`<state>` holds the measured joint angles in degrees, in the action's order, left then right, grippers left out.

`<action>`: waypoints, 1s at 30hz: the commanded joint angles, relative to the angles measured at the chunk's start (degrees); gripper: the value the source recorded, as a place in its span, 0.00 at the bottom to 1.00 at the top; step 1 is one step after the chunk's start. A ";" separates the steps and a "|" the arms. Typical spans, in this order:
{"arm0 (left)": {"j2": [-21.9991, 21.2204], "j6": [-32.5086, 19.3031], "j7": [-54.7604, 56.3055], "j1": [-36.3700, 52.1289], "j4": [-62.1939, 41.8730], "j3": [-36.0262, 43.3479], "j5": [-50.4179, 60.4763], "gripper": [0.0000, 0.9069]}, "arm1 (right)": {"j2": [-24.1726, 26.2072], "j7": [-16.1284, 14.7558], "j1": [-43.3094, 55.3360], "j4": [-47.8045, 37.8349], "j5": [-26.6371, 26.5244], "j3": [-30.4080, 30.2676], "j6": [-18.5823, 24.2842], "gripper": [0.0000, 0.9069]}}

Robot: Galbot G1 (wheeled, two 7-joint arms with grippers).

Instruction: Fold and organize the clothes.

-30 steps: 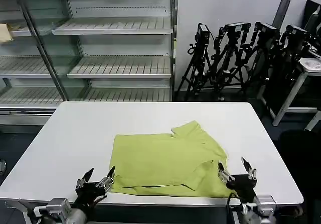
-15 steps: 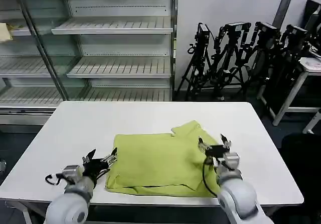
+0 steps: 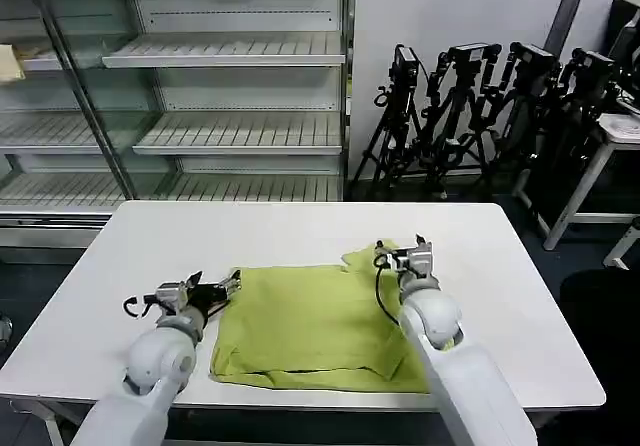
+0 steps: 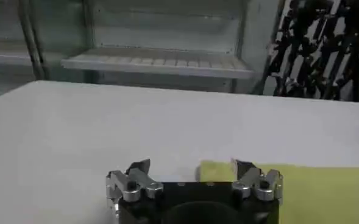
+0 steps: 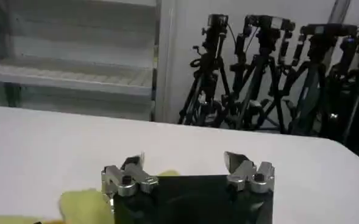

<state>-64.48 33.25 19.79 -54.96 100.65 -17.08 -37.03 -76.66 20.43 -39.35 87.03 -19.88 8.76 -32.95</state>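
White table (image 3: 150, 246), folded T-shirt (image 3: 310, 326), L gripper (image 3: 213, 288) spread at corner, R gripper (image 3: 399, 249) spread above sleeve

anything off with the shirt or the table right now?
Mostly tidy. The T-shirt lies folded on the white table, but one flap sticks out past its far right corner, rumpled, breaking the rectangle. The right gripper is open over that flap; the left gripper is open at the far left corner.
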 commanded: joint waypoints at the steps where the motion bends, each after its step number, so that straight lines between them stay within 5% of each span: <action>1: 0.57 0.07 0.39 7.19 -8.40 4.62 -0.30 1.00 | -1.26 0.10 6.19 -10.28 -0.41 -1.65 -0.36 1.00; 12: 0.07 0.06 0.48 7.48 -10.75 5.39 0.70 1.00 | -1.20 0.26 3.19 -9.56 -2.41 -2.88 -0.41 1.00; 13: 0.06 0.06 0.46 7.37 -10.69 5.39 0.66 1.00 | -1.20 0.29 3.07 -9.46 -2.46 -2.95 -0.40 0.90; 15: 0.00 0.05 0.46 7.01 -10.64 5.32 0.65 0.03 | -1.19 0.43 2.79 -9.14 -2.62 -3.13 -0.36 0.00; 30: -0.52 -0.08 -0.77 4.09 -6.89 5.17 -0.35 0.01 | -0.77 0.79 1.27 -7.79 -3.12 -2.26 -0.27 0.00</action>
<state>-64.93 32.99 19.14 -50.57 93.60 -12.38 -36.95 -77.38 21.16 -37.94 79.88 -22.65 6.67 -33.01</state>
